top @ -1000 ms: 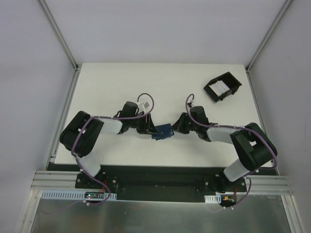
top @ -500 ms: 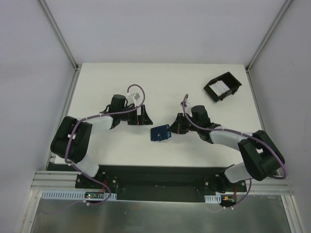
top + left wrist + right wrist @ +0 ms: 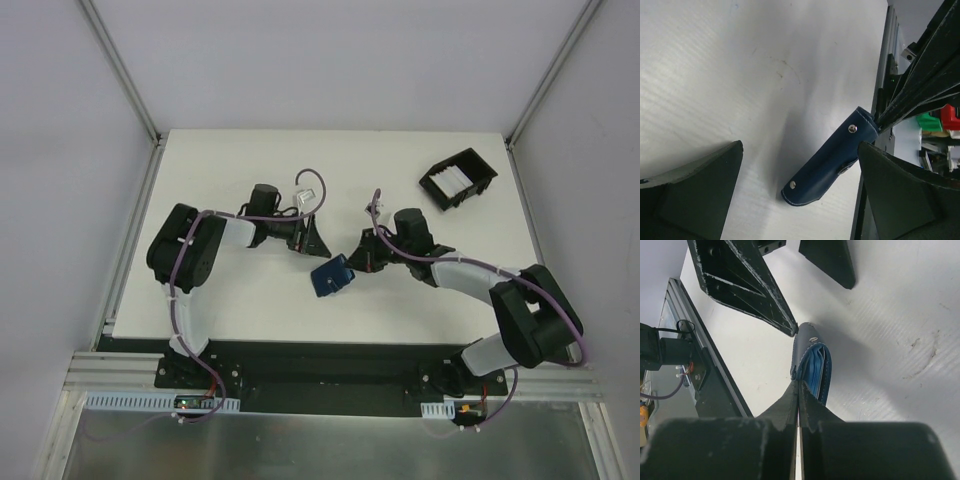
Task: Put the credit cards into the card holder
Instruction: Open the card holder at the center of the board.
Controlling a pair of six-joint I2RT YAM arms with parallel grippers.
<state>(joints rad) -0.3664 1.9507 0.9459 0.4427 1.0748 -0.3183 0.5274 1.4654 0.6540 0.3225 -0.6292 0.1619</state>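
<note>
Right gripper (image 3: pixel 798 385) pinches the card holder (image 3: pixel 827 162) at its two-o'clock corner. It looks light and floppy. Left gripper (image 3: pixel 800 144), wide open and empty, could take the free flap.

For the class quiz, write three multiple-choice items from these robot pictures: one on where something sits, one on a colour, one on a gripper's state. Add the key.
1. Where on the table is the black tray?
A) near left corner
B) far right part
C) between the two grippers

2. What colour is the card holder?
A) dark blue
B) red
C) yellow

3. How does the left gripper stand?
A) shut on a card
B) shut on the card holder
C) open, holding nothing

Key: 1 B, the top view shows the tray far right. 2 A, the navy cover shows in both wrist views. 3 C, its fingers stand wide apart.
</note>
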